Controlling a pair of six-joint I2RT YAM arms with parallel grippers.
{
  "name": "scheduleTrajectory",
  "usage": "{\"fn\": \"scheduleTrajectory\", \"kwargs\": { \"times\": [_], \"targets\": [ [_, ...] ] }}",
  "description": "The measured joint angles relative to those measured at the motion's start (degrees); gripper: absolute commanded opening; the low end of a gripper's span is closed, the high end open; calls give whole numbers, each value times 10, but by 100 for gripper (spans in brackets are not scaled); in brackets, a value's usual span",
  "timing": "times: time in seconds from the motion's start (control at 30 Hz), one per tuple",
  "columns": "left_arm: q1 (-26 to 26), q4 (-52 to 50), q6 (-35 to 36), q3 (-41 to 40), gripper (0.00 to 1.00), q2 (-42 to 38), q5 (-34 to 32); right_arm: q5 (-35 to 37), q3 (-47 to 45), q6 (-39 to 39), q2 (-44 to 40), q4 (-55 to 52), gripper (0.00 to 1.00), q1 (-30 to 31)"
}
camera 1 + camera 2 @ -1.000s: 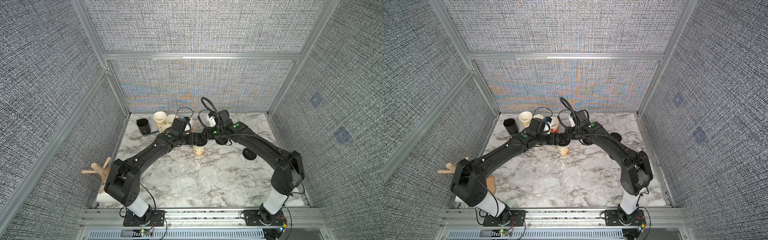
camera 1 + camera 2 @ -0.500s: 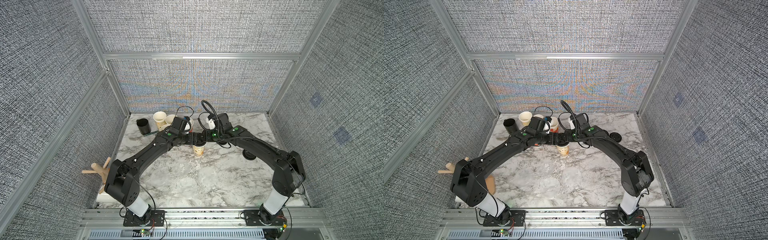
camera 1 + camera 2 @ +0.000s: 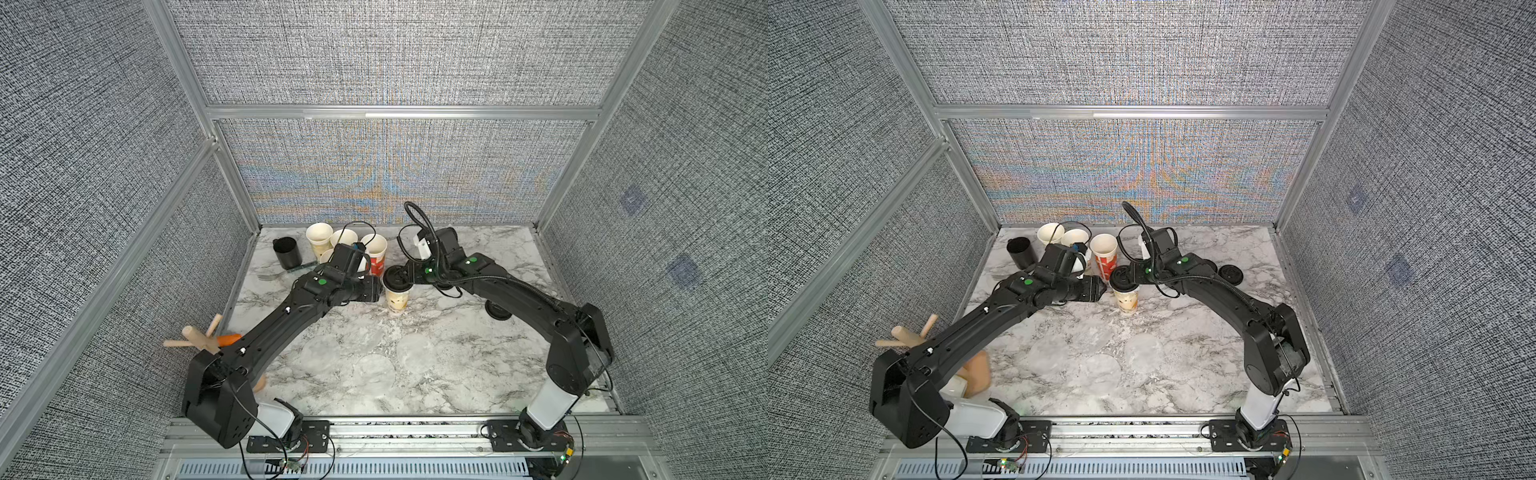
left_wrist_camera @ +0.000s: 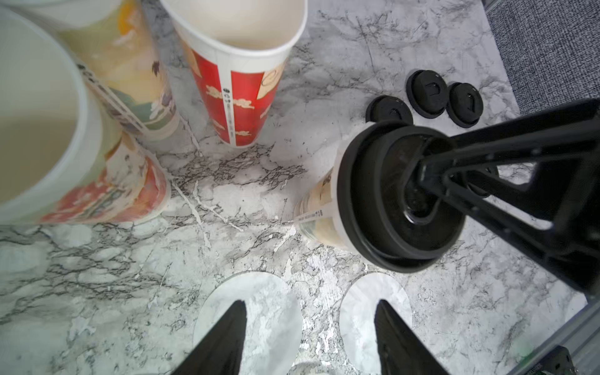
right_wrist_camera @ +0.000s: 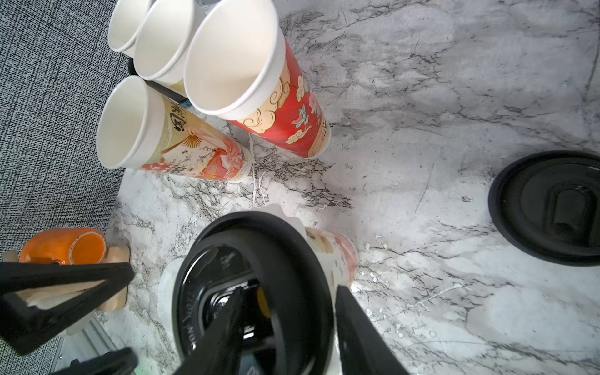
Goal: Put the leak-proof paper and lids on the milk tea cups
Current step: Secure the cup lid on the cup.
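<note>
Plainly, black characters (unreadable) mark one milk tea cup.

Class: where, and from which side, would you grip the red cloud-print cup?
The red cloud-print cup: probably its rim wall, one finger inside the open mouth, from above, on the side facing the loose black lids. It stands upright, uncovered; neighbouring cups crowd the opposite side.
</note>
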Motion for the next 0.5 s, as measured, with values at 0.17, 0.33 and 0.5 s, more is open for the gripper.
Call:
{"fn": "scheduleTrajectory", "kwargs": {
  "times": [0.17, 0.33, 0.5],
  "targets": [
    [0, 35, -24, -12, 64, -1, 0, 0, -2, 2, 0, 3, 46, 0],
    [0, 55, -36, -12, 64, 0, -2, -1, -3, 4, 0, 5, 46, 1],
    [0, 71, -40, -11, 63, 24, -1, -1, -3, 4, 0, 6, 46, 1]
  ]
}}
